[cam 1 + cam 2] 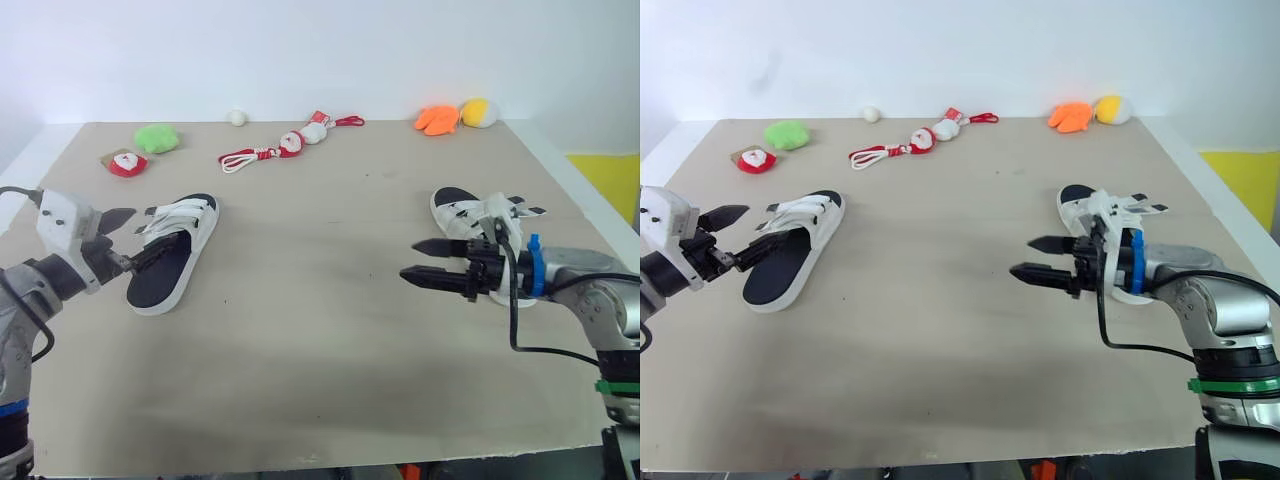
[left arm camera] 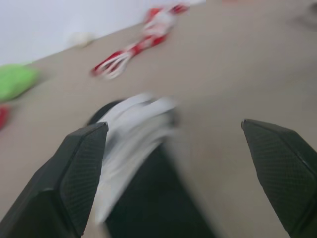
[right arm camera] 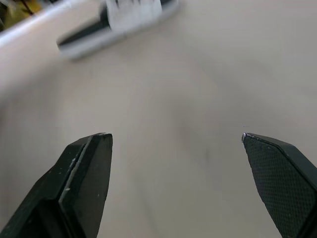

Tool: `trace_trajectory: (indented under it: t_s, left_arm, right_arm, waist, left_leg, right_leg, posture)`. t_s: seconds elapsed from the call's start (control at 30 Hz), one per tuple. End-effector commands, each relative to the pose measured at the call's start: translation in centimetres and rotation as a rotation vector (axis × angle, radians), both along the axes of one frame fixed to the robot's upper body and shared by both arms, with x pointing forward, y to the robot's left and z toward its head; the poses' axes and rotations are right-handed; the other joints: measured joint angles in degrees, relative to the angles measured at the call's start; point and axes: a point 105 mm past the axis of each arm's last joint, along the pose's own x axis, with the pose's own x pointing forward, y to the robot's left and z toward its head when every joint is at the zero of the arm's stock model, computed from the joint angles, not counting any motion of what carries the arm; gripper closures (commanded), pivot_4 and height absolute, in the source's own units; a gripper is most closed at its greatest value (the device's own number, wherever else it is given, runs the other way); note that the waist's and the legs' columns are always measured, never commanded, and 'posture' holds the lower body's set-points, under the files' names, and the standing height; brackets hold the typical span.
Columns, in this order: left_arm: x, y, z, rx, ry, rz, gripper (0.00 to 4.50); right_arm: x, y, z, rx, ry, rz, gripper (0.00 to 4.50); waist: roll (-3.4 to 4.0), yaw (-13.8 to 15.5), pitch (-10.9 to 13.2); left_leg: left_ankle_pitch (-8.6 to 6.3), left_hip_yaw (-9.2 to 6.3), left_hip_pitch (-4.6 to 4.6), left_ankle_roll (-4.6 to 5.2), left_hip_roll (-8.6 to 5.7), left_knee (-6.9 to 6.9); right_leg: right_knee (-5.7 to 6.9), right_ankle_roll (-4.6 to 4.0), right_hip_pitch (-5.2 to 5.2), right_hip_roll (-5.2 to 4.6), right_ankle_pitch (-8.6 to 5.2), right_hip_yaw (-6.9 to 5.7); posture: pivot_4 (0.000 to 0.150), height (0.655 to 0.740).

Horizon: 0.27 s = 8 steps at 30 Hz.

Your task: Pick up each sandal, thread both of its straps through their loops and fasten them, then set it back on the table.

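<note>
I hold the left gripper (image 1: 155, 230) wide open and empty over the left sandal (image 1: 160, 282) at the table's (image 1: 300, 340) nine o'clock; the right gripper (image 1: 408, 259) is equally open and empty beside the right sandal (image 1: 458, 209) at three o'clock.

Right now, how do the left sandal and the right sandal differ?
Left sandal: straps lie across the footbed; right sandal: strap ends stick out sideways. The left sandal sits at the left gripper; the right sandal lies behind the right gripper. Both have white straps.
</note>
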Motion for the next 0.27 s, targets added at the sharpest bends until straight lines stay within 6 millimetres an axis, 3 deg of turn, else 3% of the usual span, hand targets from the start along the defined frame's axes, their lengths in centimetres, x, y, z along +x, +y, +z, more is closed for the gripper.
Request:
trace_trajectory:
  t_s: [0.03,0.27]
  left_arm:
    - [-2.9,-3.0,-2.2,0.067,0.118,-0.172,0.04]
    - [-4.0,-3.5,-4.1,0.082,0.203,-0.207,0.04]
  right_arm:
    - [-0.4,-1.2,-0.3,-0.06,-0.009,0.016,0.0]
    - [-0.3,-1.5,-0.4,-0.057,-0.013,0.021,0.0]
  waist:
    - [0.01,-0.2,0.0]
    - [-0.04,-0.2,0.1]
  left_leg:
    - [0.0,0.03,0.07,0.0,0.0,0.0]
    - [0.13,0.19,0.29,0.19,0.01,0.02]
  right_leg:
    - [0.0,0.09,0.06,0.0,-0.06,0.04]
    - [0.01,-0.38,0.09,0.04,0.03,0.21]
  posture:
    - [0.15,0.74]
    - [0.15,0.74]
